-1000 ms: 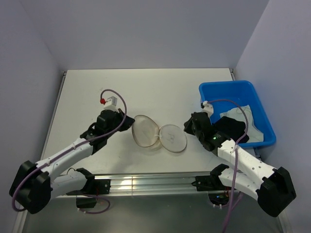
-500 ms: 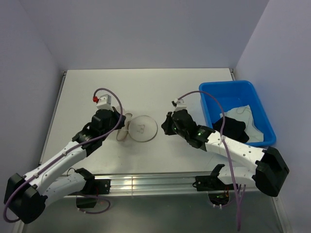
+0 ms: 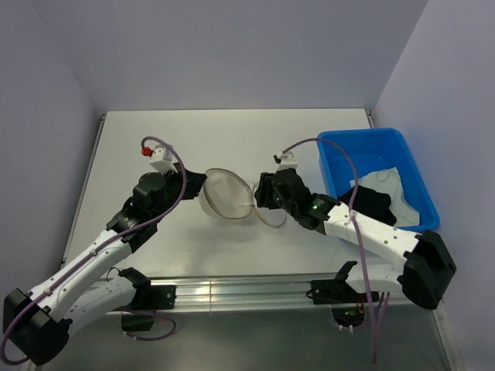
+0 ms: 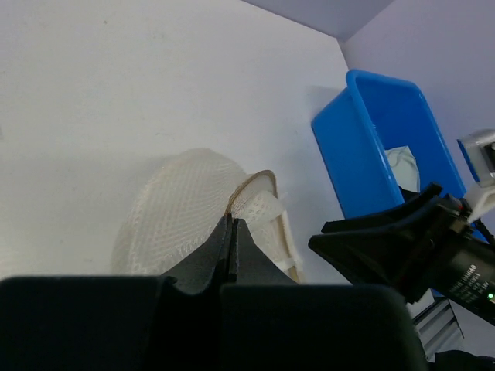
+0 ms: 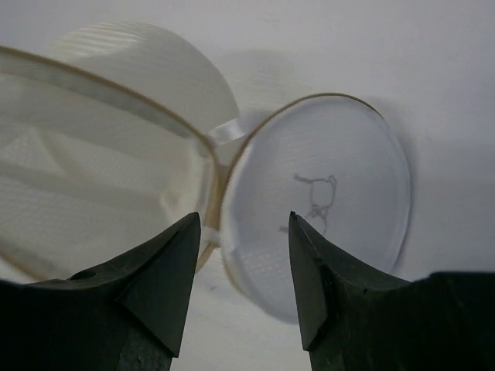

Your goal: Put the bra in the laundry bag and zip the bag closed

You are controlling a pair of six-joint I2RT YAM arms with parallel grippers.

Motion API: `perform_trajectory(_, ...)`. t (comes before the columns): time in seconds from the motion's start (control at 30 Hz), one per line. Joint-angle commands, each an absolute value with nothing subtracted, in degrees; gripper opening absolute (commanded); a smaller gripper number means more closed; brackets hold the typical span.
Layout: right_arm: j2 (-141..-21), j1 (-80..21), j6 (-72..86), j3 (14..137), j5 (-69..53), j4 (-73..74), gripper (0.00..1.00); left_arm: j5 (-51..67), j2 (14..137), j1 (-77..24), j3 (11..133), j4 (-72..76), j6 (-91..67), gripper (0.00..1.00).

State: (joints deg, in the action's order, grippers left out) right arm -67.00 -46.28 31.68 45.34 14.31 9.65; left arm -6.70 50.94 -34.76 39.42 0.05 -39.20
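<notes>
**Tabletop** (image 3: 155,139): carries the whole job. Both arms meet near its centre.

**Blue bin** (image 3: 332,147), right side: holds a white and a dark garment (image 3: 370,202). The bra is prob. among these, but you cannot tell which. Nothing of it shows in the bag, so treat loading as not yet done.

**Laundry bag** (image 3: 224,197): held up at a tilt by the left arm at centre, between the two arms, mouth toward the right arm.

**Lid** (image 5: 325,201): swung open beside the mouth, dark mark showing. Access is clear.

**Left end effector** (image 4: 232,226): clamped tight on the zip rim (image 4: 251,182). Purpose, as judged: anchor the bag and prop the mouth up so it won't slide or collapse.

**Right end effector** (image 5: 244,228): jaws apart, nothing held, poised just above the join of mouth and lid. It is free to fetch the bra.
</notes>
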Motion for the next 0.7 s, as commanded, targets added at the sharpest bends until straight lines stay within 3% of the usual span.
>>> perform_trajectory(0.0,-70.66,-43.52,33.75,45.53,21.00,11.96,0.57,-5.28,51.59,-33.58,35.96,3.51,-42.53,0.00)
perform_trajectory(0.2,-74.96,-41.13,34.45,42.01,18.12,8.98,0.57,-5.45,54.57,-33.49,30.24,6.42,-43.86,0.00)
perform_trajectory(0.47,-84.81,-41.05,34.37,42.62,12.57,3.78,0.48,-10.43,53.18,-33.57,29.62,4.41,-43.33,0.00)
perform_trajectory(0.6,-84.64,-39.91,32.87,45.26,10.11,3.43,0.48,-16.34,51.16,-33.49,28.74,-1.39,-43.77,0.00)
perform_trajectory(0.67,-82.01,-39.12,31.73,46.75,8.71,4.04,0.53,-18.54,50.28,-33.49,27.78,-2.81,-44.82,0.00)
